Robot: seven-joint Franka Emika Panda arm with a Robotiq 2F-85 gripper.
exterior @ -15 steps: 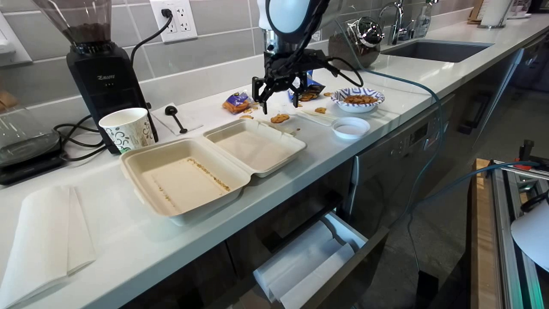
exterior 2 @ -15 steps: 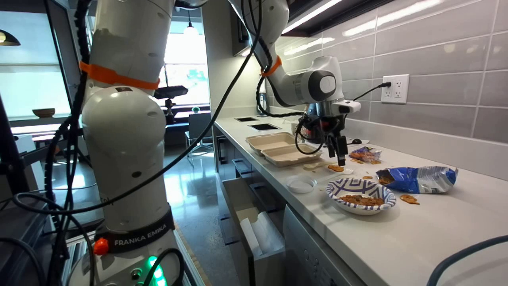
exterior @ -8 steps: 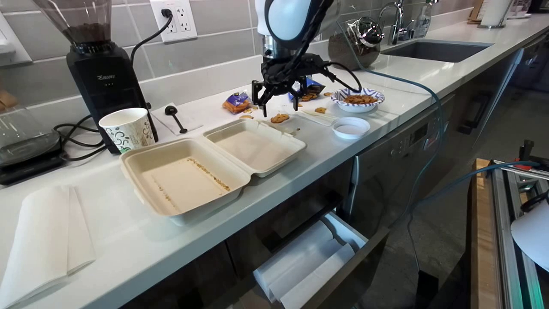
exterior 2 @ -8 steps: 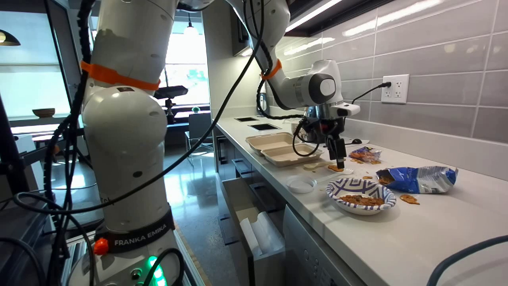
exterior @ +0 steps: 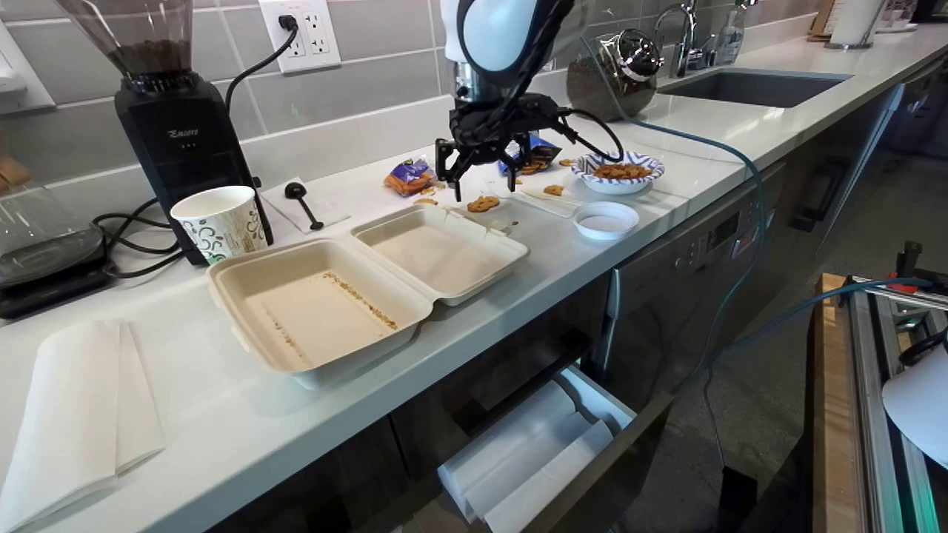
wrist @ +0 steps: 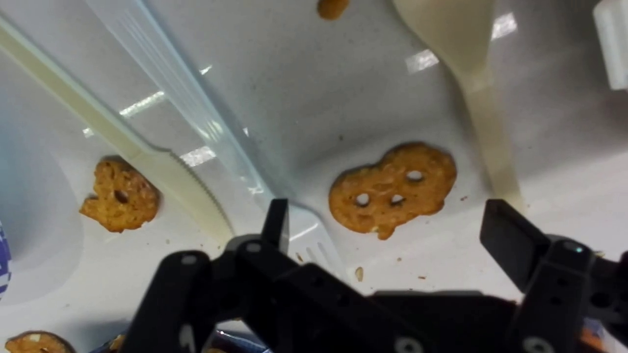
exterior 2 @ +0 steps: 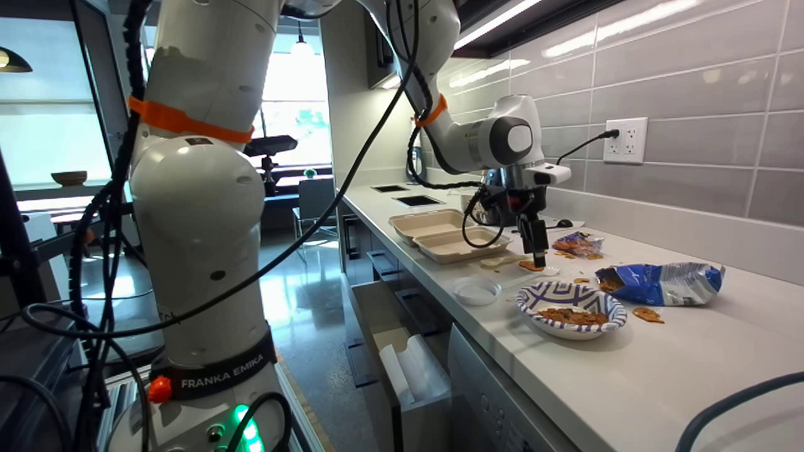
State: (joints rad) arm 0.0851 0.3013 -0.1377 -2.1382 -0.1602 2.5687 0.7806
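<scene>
pincer [exterior: 483, 190] spread wide, low over the bench [exterior 2: 703, 358], pretzel [wrist: 407, 189] lying flat on it, seen between the jaws in the wrist view, fork [wrist: 211, 125] and spoon [wrist: 483, 105] on either side, knife [wrist: 184, 191] beyond the fork, bowl [exterior 2: 565, 294] farther along

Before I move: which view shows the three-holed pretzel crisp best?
The wrist view: the pretzel crisp shows large, whole outline and all three holes clear. Both exterior views show it small; in an exterior view, a fingertip partly covers it.
</scene>
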